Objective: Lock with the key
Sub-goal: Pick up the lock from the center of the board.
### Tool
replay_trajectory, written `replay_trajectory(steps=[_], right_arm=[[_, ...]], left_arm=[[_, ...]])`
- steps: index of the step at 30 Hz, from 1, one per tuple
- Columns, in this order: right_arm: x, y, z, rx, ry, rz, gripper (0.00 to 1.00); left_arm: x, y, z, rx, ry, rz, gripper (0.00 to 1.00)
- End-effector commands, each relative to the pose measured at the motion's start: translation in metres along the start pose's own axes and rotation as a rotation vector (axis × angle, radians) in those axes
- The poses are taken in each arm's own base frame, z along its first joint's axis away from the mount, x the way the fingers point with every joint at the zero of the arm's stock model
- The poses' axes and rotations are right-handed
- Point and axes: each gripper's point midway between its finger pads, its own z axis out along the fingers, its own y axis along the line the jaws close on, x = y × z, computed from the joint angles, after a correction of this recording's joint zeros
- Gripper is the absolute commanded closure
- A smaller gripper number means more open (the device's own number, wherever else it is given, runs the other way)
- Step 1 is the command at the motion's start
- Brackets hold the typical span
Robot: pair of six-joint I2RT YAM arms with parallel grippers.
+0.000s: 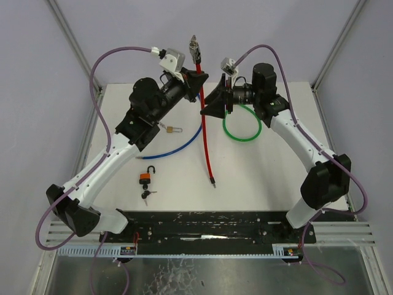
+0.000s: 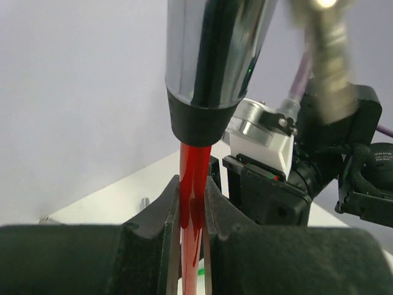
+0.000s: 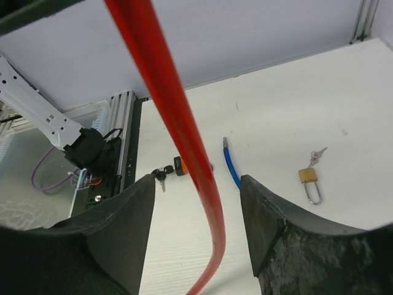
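Pinching red cable [image 2: 193, 178]: left fingers [image 2: 156, 230]; right fingers [image 3: 113, 236] spread, cable running between them.

left arm [image 1: 103, 167], right arm [image 1: 301, 140] — white links, bulky black joints | cables [image 1: 92, 80] — purple, one looping off each arm | cameras [image 1: 171, 60]: white-grey housings | fingers [image 3: 116, 233]: black, matte plastic

Red cable [image 1: 204, 132] in left pincer [image 1: 199, 82]

A blue cable [image 1: 178, 147] curves across the white table [image 1: 264, 178], with a brass padlock [image 1: 172, 129] (small keys at its body) just beside it. A green cable [image 1: 241, 136] loops farther right. Nearer sits an orange padlock [image 1: 147, 177], shackle open, with black keys [image 1: 147, 194] just beside it.
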Motion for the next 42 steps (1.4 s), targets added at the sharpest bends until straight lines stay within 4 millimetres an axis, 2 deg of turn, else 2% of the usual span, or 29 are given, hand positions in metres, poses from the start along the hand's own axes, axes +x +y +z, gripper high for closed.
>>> replay_trajectory(steps=[1,8,20,22,26,28,31,34,39,42], right_arm=[[-0.011,-0.001,0.011,-0.074,-0.047,0.084,0.38],[-0.033,0.017,0.016,-0.238,-0.215,0.165,0.46],[-0.040,0.014,0.029,-0.254,-0.199,0.164,0.51],[-0.040,0.013,0.029,-0.252,-0.191,0.160,0.60],[-0.035,0.017,0.027,-0.262,-0.182,0.143,0.93],[-0.033,0.020,0.025,-0.263,-0.181,0.132,1.00],[-0.032,0.025,0.023,-0.278,-0.182,0.129,1.00],[-0.034,0.031,0.021,-0.296,-0.199,0.124,1.00],[-0.033,0.034,0.020,-0.306,-0.199,0.128,1.00],[-0.032,0.037,0.021,-0.310,-0.196,0.130,1.00]], left_arm=[[-0.019,0.008,-0.006,-0.068,-0.024,0.064,1.00],[-0.012,0.006,-0.001,-0.078,-0.002,0.008,1.00],[-0.005,0.001,0.003,-0.059,0.018,-0.031,1.00],[-0.005,0.000,0.003,-0.052,0.019,-0.038,1.00],[-0.007,-0.005,0.000,-0.026,-0.004,-0.044,0.98],[-0.010,-0.007,-0.004,-0.017,-0.028,-0.051,0.86],[-0.023,-0.014,-0.014,0.016,-0.103,-0.053,0.83],[-0.030,-0.016,-0.020,0.029,-0.148,-0.060,0.87],[-0.032,-0.018,-0.020,0.038,-0.165,-0.081,0.81],[-0.030,-0.020,-0.018,0.060,-0.171,-0.095,0.82]])
